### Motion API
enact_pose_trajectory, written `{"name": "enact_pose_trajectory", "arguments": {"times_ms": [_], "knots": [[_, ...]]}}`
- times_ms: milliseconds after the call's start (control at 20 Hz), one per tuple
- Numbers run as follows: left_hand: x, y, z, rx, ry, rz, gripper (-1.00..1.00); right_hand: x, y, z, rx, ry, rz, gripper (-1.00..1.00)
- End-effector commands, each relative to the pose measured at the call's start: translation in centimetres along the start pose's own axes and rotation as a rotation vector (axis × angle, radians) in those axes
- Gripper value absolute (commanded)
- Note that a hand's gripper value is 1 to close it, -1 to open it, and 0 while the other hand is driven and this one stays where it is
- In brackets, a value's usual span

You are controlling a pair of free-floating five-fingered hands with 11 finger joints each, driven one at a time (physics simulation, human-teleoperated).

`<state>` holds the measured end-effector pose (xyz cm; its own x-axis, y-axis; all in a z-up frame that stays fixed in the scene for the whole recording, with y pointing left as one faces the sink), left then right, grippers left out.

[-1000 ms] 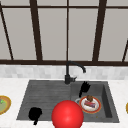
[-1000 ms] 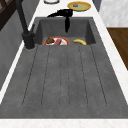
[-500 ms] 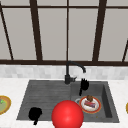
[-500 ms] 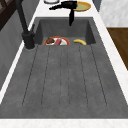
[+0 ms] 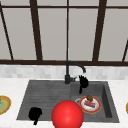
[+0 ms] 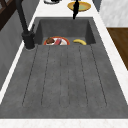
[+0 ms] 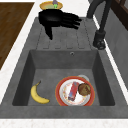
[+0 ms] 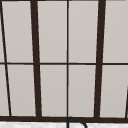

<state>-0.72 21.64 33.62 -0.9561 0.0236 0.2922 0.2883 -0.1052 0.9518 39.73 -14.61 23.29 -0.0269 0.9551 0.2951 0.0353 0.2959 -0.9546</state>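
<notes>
A: Status of the right hand?
B: Fingers extended, holding nothing, just beside the faucet, above the basin holding the plate.
A: Hazard?
B: Lateral drift likely strikes the faucet spout.

Flat, even, bright render lighting, no obvious light source and no hard shadows in the sink. No glare on the window panes; the red ball shows only faint shading. All views are soft and blocky, edges smeared, no visible lens distortion at the borders.
</notes>
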Motion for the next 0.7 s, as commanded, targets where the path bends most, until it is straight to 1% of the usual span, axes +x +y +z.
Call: {"name": "enact_pose_trajectory", "arguments": {"times_ms": [0, 300, 350, 400, 450, 500, 550, 600, 650], "knots": [[0.0, 0.0, 0.0, 0.000, 0.000, 0.000, 0.00, 0.6, -1.8, 0.8, 0.020, -0.105, 0.072, -1.00], [0.0, 0.0, 0.0, 0.000, 0.000, 0.000, 0.00, 1.7, -4.9, 1.8, 0.036, -0.232, 0.081, -1.00], [0.0, 0.0, 0.0, 0.000, 0.000, 0.000, 0.00, 2.1, -5.3, 1.5, 0.040, -0.238, 0.084, -1.00], [0.0, 0.0, 0.0, 0.000, 0.000, 0.000, 0.00, 2.8, -5.6, 1.2, 0.049, -0.211, 0.089, -1.00], [0.0, 0.0, 0.0, 0.000, 0.000, 0.000, 0.00, 3.2, -5.5, 0.8, 0.054, -0.199, 0.105, -1.00], [0.0, 0.0, 0.0, 0.000, 0.000, 0.000, 0.00, 3.4, -4.5, 0.4, 0.051, -0.211, 0.082, -1.00], [0.0, 0.0, 0.0, 0.000, 0.000, 0.000, 0.00, 2.9, -4.8, 0.5, 0.039, -0.218, 0.049, -1.00], [0.0, 0.0, 0.0, 0.000, 0.000, 0.000, 0.00, 3.1, -5.0, 0.8, 0.016, -0.194, 0.051, -1.00], [0.0, 0.0, 0.0, 0.000, 0.000, 0.000, 0.00, 3.5, -5.0, 0.8, 0.016, -0.210, 0.057, -1.00]]}}
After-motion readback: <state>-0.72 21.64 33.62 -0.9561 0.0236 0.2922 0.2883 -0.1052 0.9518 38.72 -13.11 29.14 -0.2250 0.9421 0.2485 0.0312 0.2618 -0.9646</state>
